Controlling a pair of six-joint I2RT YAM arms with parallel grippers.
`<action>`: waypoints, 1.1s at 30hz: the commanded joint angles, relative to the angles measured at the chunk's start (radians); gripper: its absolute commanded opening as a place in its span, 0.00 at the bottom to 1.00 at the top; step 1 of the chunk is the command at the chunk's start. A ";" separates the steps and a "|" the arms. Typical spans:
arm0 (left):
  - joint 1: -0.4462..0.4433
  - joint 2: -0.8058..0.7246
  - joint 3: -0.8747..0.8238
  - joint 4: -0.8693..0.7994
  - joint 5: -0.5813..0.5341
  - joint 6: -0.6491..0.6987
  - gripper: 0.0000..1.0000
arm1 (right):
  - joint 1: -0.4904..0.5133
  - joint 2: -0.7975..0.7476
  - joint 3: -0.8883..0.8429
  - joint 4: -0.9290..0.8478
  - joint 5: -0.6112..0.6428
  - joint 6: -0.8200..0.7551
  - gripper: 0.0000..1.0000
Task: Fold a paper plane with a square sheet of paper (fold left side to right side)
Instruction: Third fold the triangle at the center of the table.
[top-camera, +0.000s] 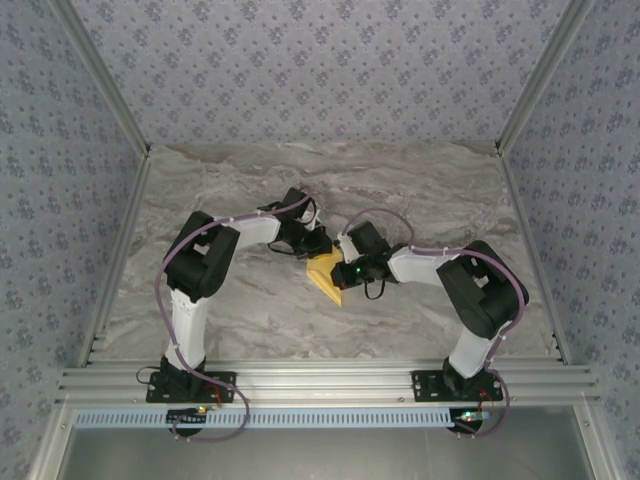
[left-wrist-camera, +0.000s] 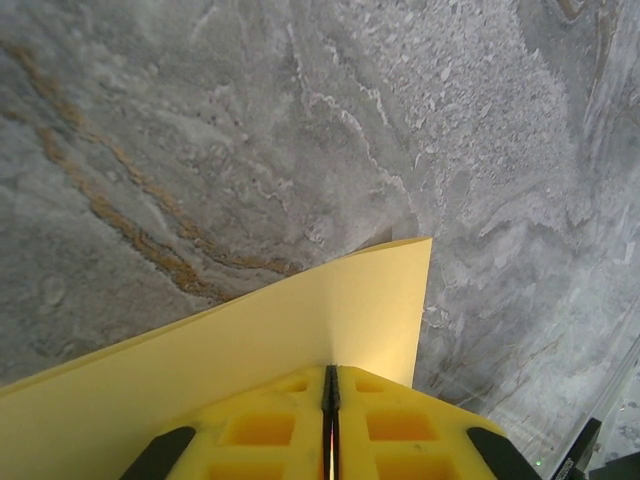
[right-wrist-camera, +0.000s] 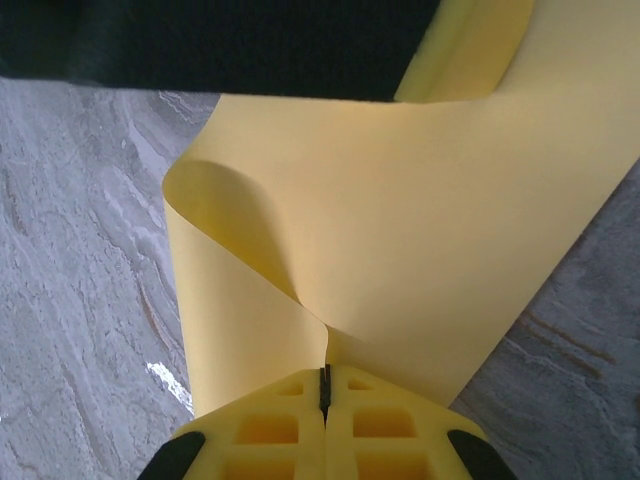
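Note:
The square sheet of paper (top-camera: 326, 274) is mustard yellow and sits bent mid-table between the two arms. In the left wrist view, my left gripper (left-wrist-camera: 330, 372) has its yellow fingers (left-wrist-camera: 260, 430) pressed together on the sheet's edge, and the paper (left-wrist-camera: 300, 320) spreads flat ahead to a corner. In the right wrist view, my right gripper (right-wrist-camera: 323, 372) is shut on the sheet (right-wrist-camera: 420, 250), which curls up in a loop from the pinch point. From above, the left gripper (top-camera: 312, 250) and right gripper (top-camera: 346, 270) meet at the paper. The paper plane is not in view.
The grey marble table (top-camera: 250, 310) stretches to patterned walls (top-camera: 320, 70) at the back and sides. An aluminium rail (top-camera: 320, 380) runs along the near edge. The dark body of the left arm (right-wrist-camera: 220, 45) hangs close over the paper.

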 joint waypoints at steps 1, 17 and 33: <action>0.012 -0.045 0.036 -0.085 -0.022 0.034 0.12 | 0.007 0.041 0.008 -0.098 0.034 0.013 0.00; 0.066 -0.360 -0.184 -0.050 -0.045 0.053 0.06 | 0.018 0.064 0.028 -0.124 0.029 -0.001 0.00; -0.058 -0.311 -0.412 0.221 0.000 -0.090 0.04 | 0.031 0.068 0.040 -0.141 0.036 -0.008 0.00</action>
